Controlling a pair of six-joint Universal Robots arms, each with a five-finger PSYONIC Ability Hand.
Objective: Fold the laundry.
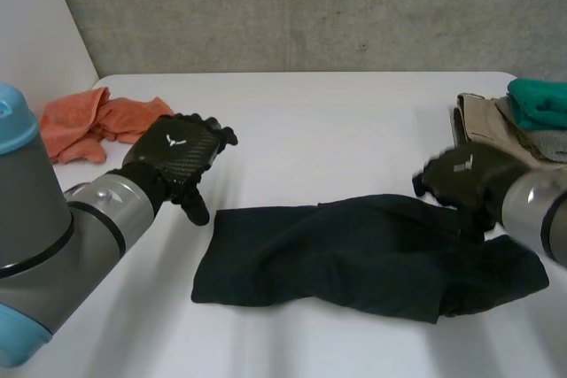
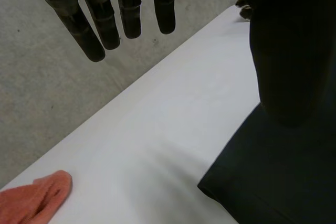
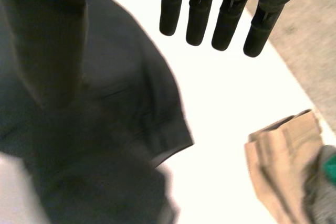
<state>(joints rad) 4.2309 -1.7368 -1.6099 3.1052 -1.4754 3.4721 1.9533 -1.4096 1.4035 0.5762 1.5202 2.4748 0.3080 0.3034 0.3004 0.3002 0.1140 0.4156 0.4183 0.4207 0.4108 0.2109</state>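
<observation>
We see a dark garment [image 1: 354, 254] lying crumpled and roughly flat on the white table [image 1: 337, 130]. It stretches crosswise in front of the robot, with its wider, bunched end toward the robot's right. The left hand [image 1: 177, 152] sits just beside the garment's left end. In the left wrist view its fingers [image 2: 105, 19] are straight and spread from the thumb, holding nothing, with the garment's corner [image 2: 278, 182] below the thumb. The right hand [image 1: 465, 179] is over the garment's right end, near its far edge. Its fingers [image 3: 199, 14] are likewise straight and released, with the garment [image 3: 131, 93] under the palm. At the table's far left we find a crumpled orange cloth [image 1: 89, 121]. At the far right is a stack with a beige garment [image 1: 478, 121] at the bottom and a teal cloth [image 1: 540, 99] on top. A concrete wall [image 1: 310, 6] stands behind the table.
</observation>
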